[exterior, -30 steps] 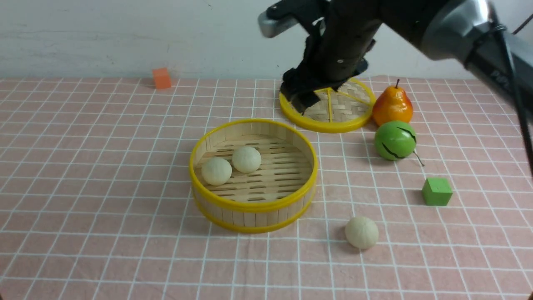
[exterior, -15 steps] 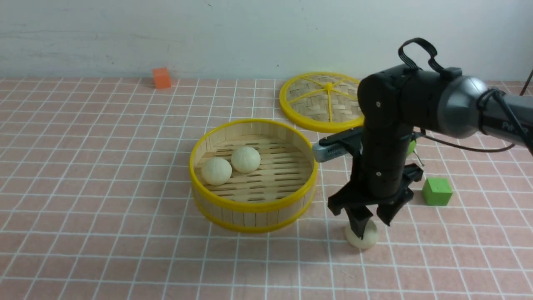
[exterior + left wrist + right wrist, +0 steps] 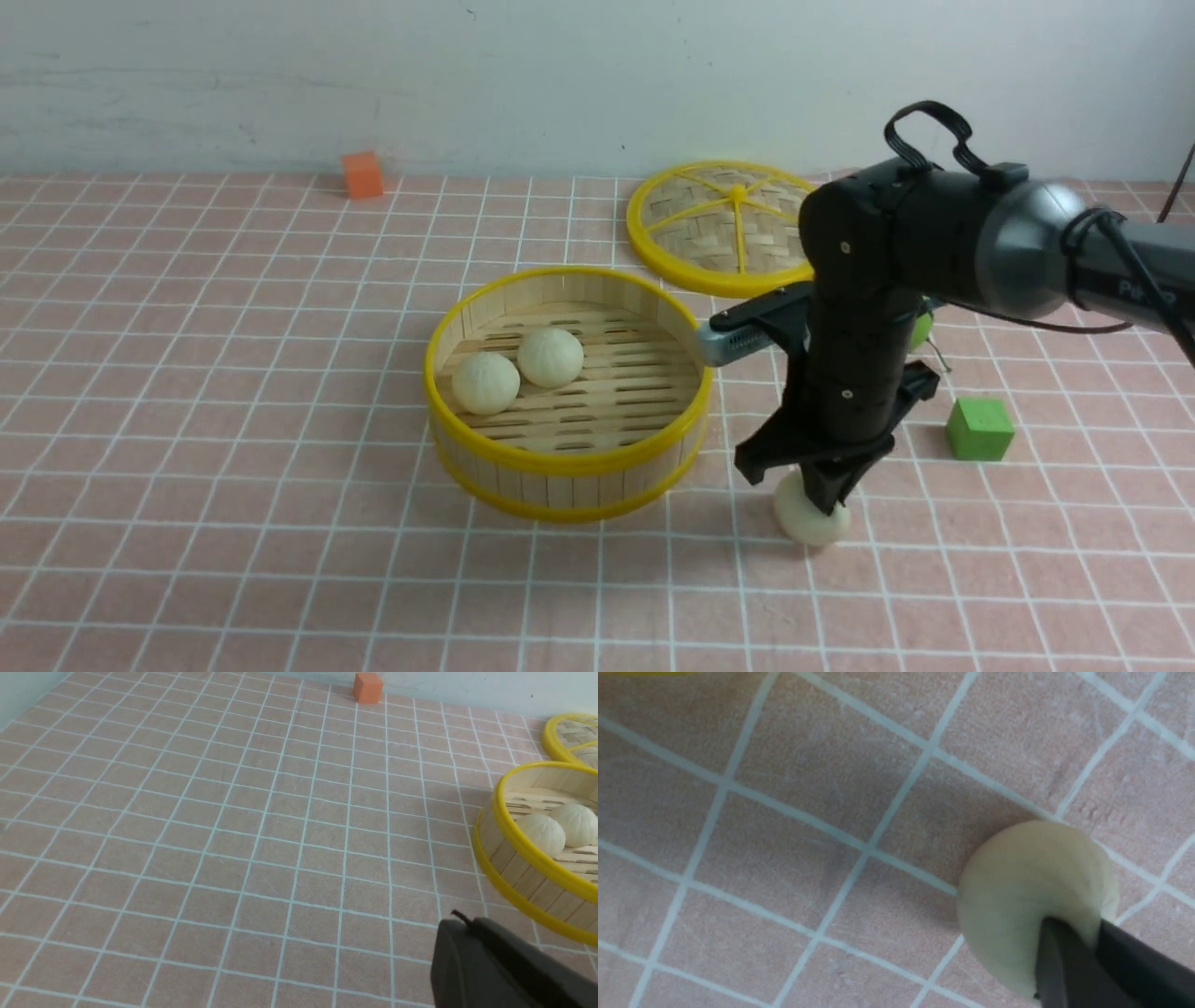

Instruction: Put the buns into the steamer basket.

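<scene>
The steamer basket (image 3: 568, 462) stands mid-table with two buns (image 3: 485, 383) (image 3: 551, 357) on its slatted floor. The third bun (image 3: 805, 528) lies on the cloth in front and right of the basket. My right gripper (image 3: 826, 499) points down onto it, jaws closed into its top. In the right wrist view the bun (image 3: 1017, 891) is pinched between the dark fingers of the gripper (image 3: 1092, 947). My left gripper (image 3: 462, 924) shows only in the left wrist view, fingers together and empty, high above the table.
The flat woven lid (image 3: 719, 229) lies behind the basket. A green cube (image 3: 978, 429) sits right of my right arm. A sliver of the green ball (image 3: 922, 329) shows behind the arm. An orange cube (image 3: 362, 175) is at the far back left.
My right arm came down from over the lid to the loose bun. Half a second ago its jaws stood open over the bun; now they have closed on it.
</scene>
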Controlling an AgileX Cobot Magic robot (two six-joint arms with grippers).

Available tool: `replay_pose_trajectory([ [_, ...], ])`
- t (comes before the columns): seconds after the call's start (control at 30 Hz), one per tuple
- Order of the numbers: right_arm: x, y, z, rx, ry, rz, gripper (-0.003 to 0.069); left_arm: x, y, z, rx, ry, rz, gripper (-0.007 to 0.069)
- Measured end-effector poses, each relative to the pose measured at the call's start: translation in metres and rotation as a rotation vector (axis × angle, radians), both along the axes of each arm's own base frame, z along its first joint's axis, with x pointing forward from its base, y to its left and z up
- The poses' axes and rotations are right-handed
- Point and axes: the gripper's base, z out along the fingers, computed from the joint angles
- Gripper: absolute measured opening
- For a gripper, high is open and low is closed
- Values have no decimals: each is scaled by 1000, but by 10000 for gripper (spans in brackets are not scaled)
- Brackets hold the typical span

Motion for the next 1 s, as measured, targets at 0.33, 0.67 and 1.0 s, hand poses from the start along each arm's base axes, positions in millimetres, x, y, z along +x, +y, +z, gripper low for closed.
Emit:
replay_pose_trajectory([
  [0.33, 4, 65, 91, 137, -391, 322, 4, 2, -4, 5, -11, -60, -47, -10],
  [0.67, 30, 103, 6, 67, -414, 516, 26, 1, -3, 4, -5, -51, -38, -6],
  [1.0, 22, 101, 30, 77, -424, 453, 416, 1, -3, 4, -4, -48, -36, 1],
])
